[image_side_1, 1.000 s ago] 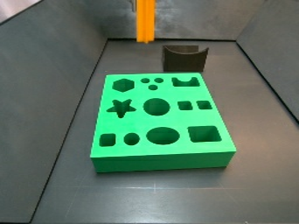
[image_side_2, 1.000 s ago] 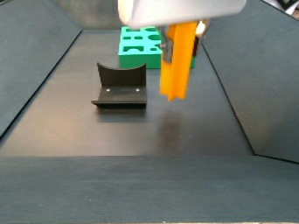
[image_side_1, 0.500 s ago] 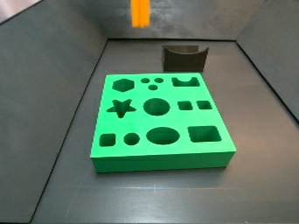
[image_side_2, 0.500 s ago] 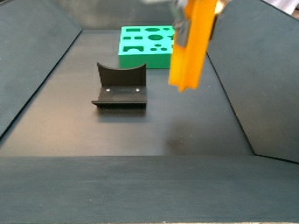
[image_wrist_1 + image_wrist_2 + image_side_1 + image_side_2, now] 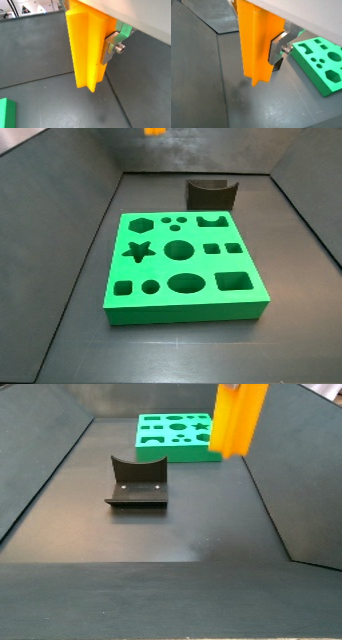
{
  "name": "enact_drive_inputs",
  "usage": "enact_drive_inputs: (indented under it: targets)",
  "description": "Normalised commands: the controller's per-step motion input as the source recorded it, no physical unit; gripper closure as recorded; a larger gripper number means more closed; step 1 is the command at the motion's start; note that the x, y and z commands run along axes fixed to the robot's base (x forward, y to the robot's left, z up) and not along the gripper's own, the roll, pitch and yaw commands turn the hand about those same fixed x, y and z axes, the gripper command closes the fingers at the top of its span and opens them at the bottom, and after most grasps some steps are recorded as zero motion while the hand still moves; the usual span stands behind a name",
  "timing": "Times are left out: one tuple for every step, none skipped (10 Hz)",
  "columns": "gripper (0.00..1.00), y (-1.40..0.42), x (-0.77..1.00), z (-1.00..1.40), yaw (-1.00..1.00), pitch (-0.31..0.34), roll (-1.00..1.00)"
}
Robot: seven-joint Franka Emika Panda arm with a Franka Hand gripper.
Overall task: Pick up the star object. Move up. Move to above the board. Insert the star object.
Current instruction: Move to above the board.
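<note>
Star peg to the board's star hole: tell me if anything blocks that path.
Nothing visible does. The claw holds the orange star peg well above the floor, the green board lies open-topped with its star hole unoccupied, and the dark U-shaped block sits behind the board.

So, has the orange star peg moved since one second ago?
Yes. The orange star peg, held in the gripper, went up: in a side view only its tip shows now, far above the fixture.

One star object (image 5: 242,419), one board (image 5: 182,267), one fixture (image 5: 136,482), one gripper (image 5: 93,42).
</note>
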Motion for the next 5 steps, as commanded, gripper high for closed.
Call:
enact_drive_inputs:
  targets:
    - [1.0, 0.04, -0.01, 0.42, -0.03, 0.03, -0.16]
    - [1.0, 0.03, 0.0, 0.25, -0.03, 0.038, -0.16]
    - [1.0, -1.0, 0.16, 0.13, -1.0, 0.156, 0.09]
    - [1.0, -1.0, 0.16, 0.12, -1.0, 0.152, 0.11]
    - [1.0, -1.0, 0.16, 0.12, -1.0, 0.156, 0.13]
